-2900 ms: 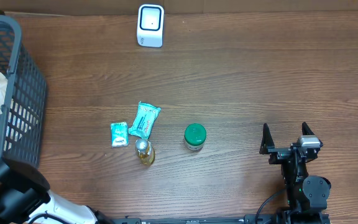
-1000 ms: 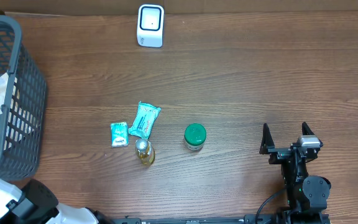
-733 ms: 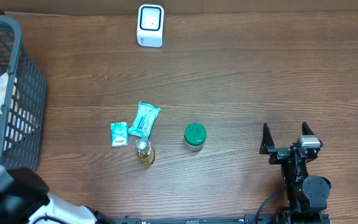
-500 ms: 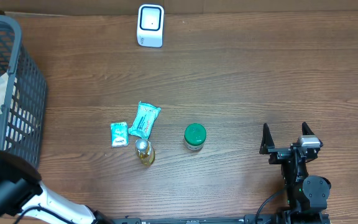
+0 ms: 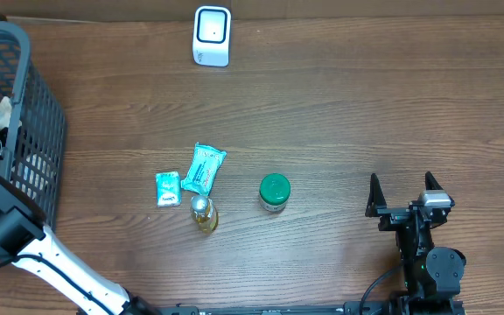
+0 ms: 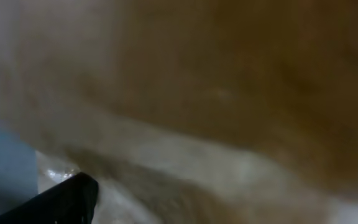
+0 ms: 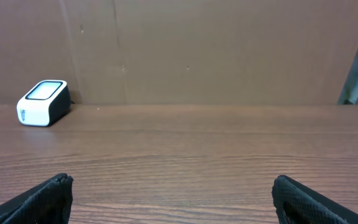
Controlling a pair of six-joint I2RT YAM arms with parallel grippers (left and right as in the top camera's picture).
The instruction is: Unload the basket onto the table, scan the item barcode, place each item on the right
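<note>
Scanner (image 5: pixel 212 35) at far edge; jar (image 5: pixel 274 192), packets (image 5: pixel 203 168), bottle (image 5: pixel 203 213) mid-table; right jaws wide, empty; left jaws by basket (image 5: pixel 33 131), state untellable.

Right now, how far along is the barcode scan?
Done: nothing visibly; packets, bottle and jar lie mid-table, apart from the scanner. In hand: the left arm reaches into the basket, but its blurred wrist view shows no grasp. The right gripper sits open, empty. Left: pick an item, show it to the scanner.
</note>
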